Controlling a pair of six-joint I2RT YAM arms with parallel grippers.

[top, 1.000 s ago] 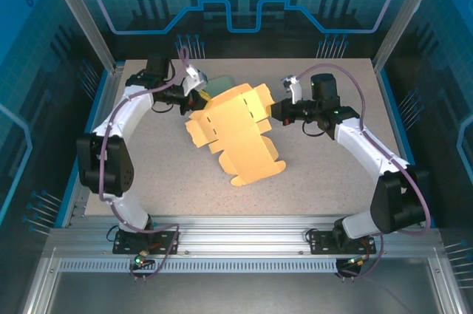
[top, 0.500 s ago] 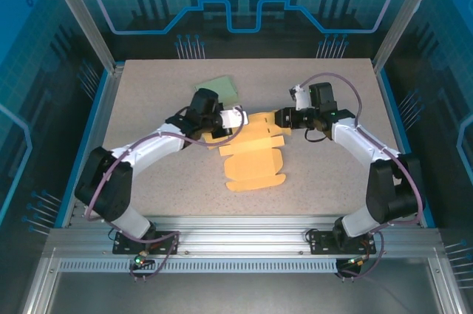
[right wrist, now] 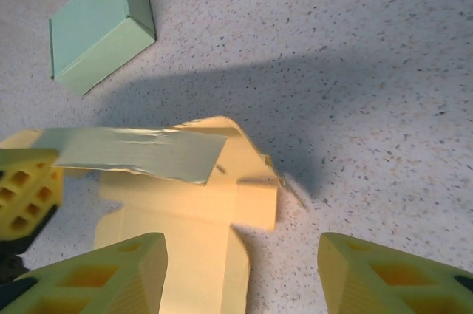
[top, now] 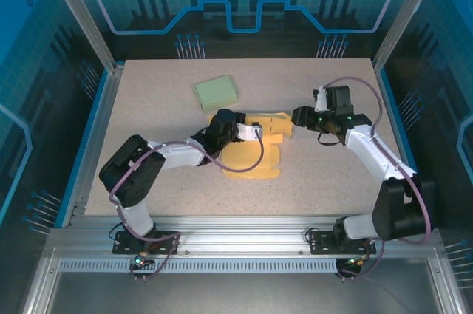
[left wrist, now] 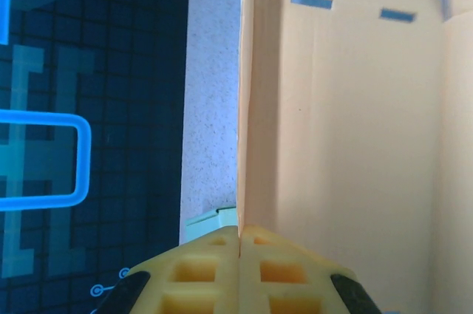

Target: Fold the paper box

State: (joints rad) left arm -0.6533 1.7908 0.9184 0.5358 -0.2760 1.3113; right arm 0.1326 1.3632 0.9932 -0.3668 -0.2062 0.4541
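Top view: paper box (top: 255, 157) lies mostly flat around mid counter (top: 340, 181); left fingers (top: 261, 132) sit on its far part; right fingers (top: 295, 116) are just beside its far-right flap; green box (top: 216, 93) sits close by, back-left.

Left wrist: left fingers (left wrist: 199, 281) are pressed fully together w/ a thin edge of the paper box (left wrist: 355, 144) running into the seam between them, so they pinch the card; the panel w/ two slots rises on the right; a sliver of green box (left wrist: 211, 218) and the counter (left wrist: 211, 70) lie beyond.

Right wrist: right fingers (right wrist: 103, 273) are spread wide, gripping nothing, w/ the paper box (right wrist: 192, 218) flap below, between them; left fingers (right wrist: 22, 188) are at the paper box's left edge; green box (right wrist: 100, 29) is top-left on the counter (right wrist: 355, 70).
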